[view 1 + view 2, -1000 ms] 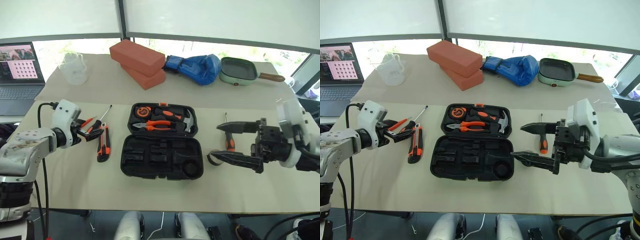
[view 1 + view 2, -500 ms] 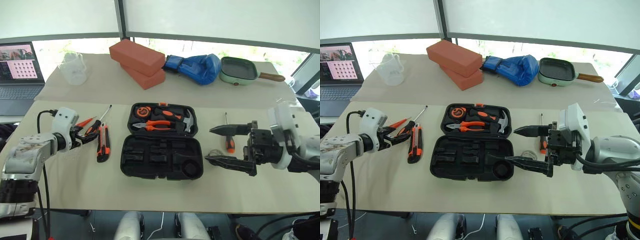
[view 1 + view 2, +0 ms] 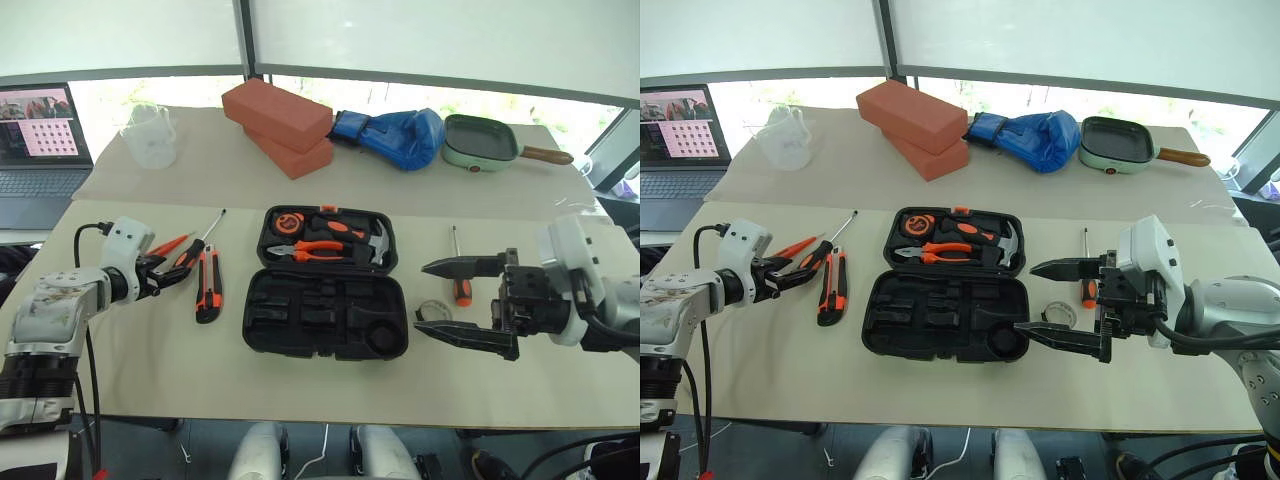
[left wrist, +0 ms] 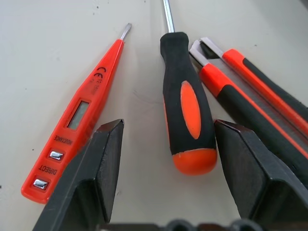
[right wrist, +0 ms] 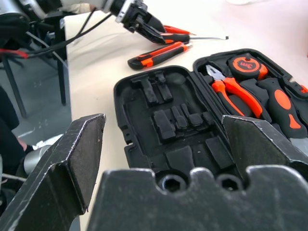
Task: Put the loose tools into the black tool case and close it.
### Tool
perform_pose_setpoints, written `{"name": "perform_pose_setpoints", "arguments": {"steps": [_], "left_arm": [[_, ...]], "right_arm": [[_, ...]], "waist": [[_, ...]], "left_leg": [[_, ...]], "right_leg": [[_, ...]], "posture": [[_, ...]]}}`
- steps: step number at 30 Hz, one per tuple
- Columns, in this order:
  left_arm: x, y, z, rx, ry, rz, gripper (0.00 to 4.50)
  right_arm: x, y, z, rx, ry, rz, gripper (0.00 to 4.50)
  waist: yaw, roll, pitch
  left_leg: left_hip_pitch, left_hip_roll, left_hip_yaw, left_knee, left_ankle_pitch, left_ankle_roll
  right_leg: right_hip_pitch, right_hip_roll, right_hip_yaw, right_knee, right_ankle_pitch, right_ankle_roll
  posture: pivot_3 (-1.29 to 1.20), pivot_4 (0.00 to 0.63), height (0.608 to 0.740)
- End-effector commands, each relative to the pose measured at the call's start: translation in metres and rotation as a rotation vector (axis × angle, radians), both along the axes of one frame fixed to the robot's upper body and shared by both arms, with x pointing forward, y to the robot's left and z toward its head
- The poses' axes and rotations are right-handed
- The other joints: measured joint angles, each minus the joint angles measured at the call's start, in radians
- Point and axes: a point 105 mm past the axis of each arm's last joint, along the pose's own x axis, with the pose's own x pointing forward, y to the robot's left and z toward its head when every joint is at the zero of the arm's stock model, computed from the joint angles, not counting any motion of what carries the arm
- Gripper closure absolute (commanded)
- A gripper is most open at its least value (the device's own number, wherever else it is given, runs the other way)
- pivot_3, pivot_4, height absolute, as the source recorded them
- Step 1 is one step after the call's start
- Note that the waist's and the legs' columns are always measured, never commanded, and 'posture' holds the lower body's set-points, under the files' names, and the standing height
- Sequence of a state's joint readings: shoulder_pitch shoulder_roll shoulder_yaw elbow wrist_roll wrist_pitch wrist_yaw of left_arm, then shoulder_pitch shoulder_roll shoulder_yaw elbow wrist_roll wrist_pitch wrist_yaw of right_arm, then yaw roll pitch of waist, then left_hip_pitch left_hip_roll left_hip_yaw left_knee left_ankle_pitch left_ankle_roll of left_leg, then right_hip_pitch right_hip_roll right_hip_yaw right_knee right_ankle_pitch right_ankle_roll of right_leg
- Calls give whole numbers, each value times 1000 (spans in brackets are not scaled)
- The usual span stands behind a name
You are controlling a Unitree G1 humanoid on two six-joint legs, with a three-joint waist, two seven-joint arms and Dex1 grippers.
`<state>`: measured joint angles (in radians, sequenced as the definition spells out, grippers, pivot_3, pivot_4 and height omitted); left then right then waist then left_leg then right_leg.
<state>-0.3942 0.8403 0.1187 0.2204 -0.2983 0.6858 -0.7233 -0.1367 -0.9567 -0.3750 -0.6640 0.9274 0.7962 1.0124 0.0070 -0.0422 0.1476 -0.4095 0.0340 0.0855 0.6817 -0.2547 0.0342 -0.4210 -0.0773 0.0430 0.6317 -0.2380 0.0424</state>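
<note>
The black tool case (image 3: 292, 322) lies open mid-table, with pliers, a hammer and a tape measure in its far half and bare recesses in the near half. Left of it lie the slim red voltage tester (image 4: 79, 118), a black-and-orange screwdriver (image 4: 187, 110) and the utility knife (image 3: 207, 285). My left gripper (image 4: 166, 163) is open and low over the table, its fingers (image 4: 103, 163) either side of that screwdriver's handle end. Right of the case are a second screwdriver (image 3: 459, 283) and a small tape roll (image 3: 1058, 312). My right gripper (image 3: 422, 299) hangs wide open above them.
At the back of the table are two stacked red bricks (image 3: 277, 115), a blue boxing glove (image 3: 400, 135), a green pan (image 3: 480, 142) and a clear measuring jug (image 3: 150, 135). A laptop (image 3: 40, 140) sits at the far left.
My left gripper is in much the same place by the screwdriver handle, and its jaws are still open. The right gripper stays wide open but has shifted slightly left and towards the near edge.
</note>
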Motion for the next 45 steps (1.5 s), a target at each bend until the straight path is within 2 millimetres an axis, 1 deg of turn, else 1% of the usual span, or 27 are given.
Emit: {"name": "perform_pose_setpoints", "arguments": {"steps": [1,3,4,5,6,7,8,9,10,13,16,18,19,20,22,23,24,26,28,30,33,37,41,45], "left_arm": [[7,3,6,33,-28,-17,1338],[11,5,1,38,-20,-7,1831],[12,6,-1,40,-19,-4,1968],[14,6,-2,35,-18,1,2282],[15,7,-3,31,-19,3,2803],[16,7,-2,30,-24,4,2960],[17,7,-1,26,-29,4,3367],[18,7,-1,24,-33,4,3596],[19,6,5,4,-55,0,3629],[18,-9,31,-101,-153,-82,3631],[16,-19,50,-148,-224,-144,3632],[13,-37,73,-204,-285,-244,3635],[10,-46,81,-216,-301,-293,3635],[8,-51,86,-221,-309,-323,3635],[1,-71,94,-186,-308,-449,3635],[-4,-84,97,-170,-295,-532,3635],[-8,-92,98,-160,-284,-588,3635],[-15,-119,94,-91,-236,-749,3635],[-18,-138,83,-5,-196,-873,3635],[-16,-151,77,47,-193,-955,3635],[-9,-168,73,38,-164,-1035,3635],[-1,-176,54,158,-97,-1114,3635],[8,-170,39,269,-60,-1128,3635],[7,-167,27,304,-31,-1168,3635]], "right_arm": [[-4,4,12,14,-67,18,0],[-3,6,11,14,-72,21,0],[-2,7,11,14,-74,22,0],[-2,8,10,16,-75,24,0],[-2,8,11,19,-74,25,0],[-2,9,11,22,-73,27,0],[-3,9,11,23,-73,29,0],[-3,10,11,24,-72,30,0],[-4,10,11,24,-70,31,0],[-5,10,7,23,-54,30,0],[-5,10,5,14,-46,32,0],[-4,9,5,13,-42,28,0],[-3,8,5,15,-39,24,0],[-3,8,5,16,-37,22,0],[-3,6,4,6,-33,20,0],[-3,5,3,2,-31,19,0],[-3,5,3,0,-29,17,0],[-2,3,2,2,-25,8,0],[-2,3,1,5,-22,0,0],[-2,3,-1,2,-22,-12,0],[-1,5,-3,8,-25,-35,0],[-5,8,-1,20,-23,-39,0],[-4,5,-2,24,-26,-75,0],[-1,1,-1,40,-28,-123,0]], "waist": [[2,0,0],[3,0,0],[3,0,0],[5,0,0],[5,0,0],[6,0,0],[6,0,0],[6,0,0],[6,0,0],[5,0,0],[5,-2,0],[4,-2,0],[4,-2,0],[6,-2,0],[7,-2,0],[6,-2,0],[5,-2,0],[6,-2,0],[7,-2,0],[6,-2,0],[3,-2,0],[5,-2,0],[1,-2,0],[4,-2,0]], "left_leg": [[0,0,0,0,0,0],[0,0,0,0,0,0],[0,0,0,1,0,0],[0,0,0,1,0,0],[0,0,0,1,0,0],[0,0,0,1,0,0],[0,0,0,1,0,0],[0,0,0,1,0,0],[0,0,0,1,0,0],[0,0,0,1,0,0],[-2,1,-1,2,0,0],[-3,1,-1,3,0,0],[-3,1,-1,3,0,0],[-3,1,-1,3,0,0],[-3,0,-1,3,0,0],[-3,0,-1,4,0,0],[-3,0,-1,4,0,0],[-3,0,-1,4,0,0],[-3,-2,-1,4,0,0],[-3,-2,-1,4,0,0],[-5,-2,-1,5,0,0],[-6,-2,-1,7,0,1],[-7,-1,-2,12,-2,4],[-10,-1,-2,14,-2,4]], "right_leg": [[0,0,0,0,0,0],[0,0,0,0,0,0],[0,0,0,0,0,0],[0,0,0,0,0,0],[1,0,0,0,0,0],[1,0,0,0,0,0],[1,0,0,0,0,0],[1,0,0,0,0,0],[1,0,0,1,0,0],[1,0,0,1,0,0],[-1,0,-1,1,0,0],[-1,0,-1,0,0,0],[-1,0,-1,1,0,0],[-1,0,-1,1,0,0],[0,0,-2,0,0,0],[0,0,-2,0,0,0],[0,0,-1,0,0,0],[0,0,-1,0,0,0],[0,1,-2,0,0,0],[0,1,-1,0,0,0],[-1,2,-1,0,0,0],[-1,3,-2,0,0,0],[0,3,-1,0,0,1],[-1,2,-2,0,1,3]], "posture": [[0,150,738],[0,150,738],[0,150,738],[0,150,738],[0,150,738],[0,150,738],[0,150,738],[0,150,738],[0,150,738],[0,150,738],[0,150,738],[0,150,738],[0,150,738],[0,150,738],[0,150,738],[0,150,738],[0,150,738],[0,150,738],[0,150,738],[0,150,738],[0,150,738],[0,150,738],[0,150,738],[0,150,738]]}}
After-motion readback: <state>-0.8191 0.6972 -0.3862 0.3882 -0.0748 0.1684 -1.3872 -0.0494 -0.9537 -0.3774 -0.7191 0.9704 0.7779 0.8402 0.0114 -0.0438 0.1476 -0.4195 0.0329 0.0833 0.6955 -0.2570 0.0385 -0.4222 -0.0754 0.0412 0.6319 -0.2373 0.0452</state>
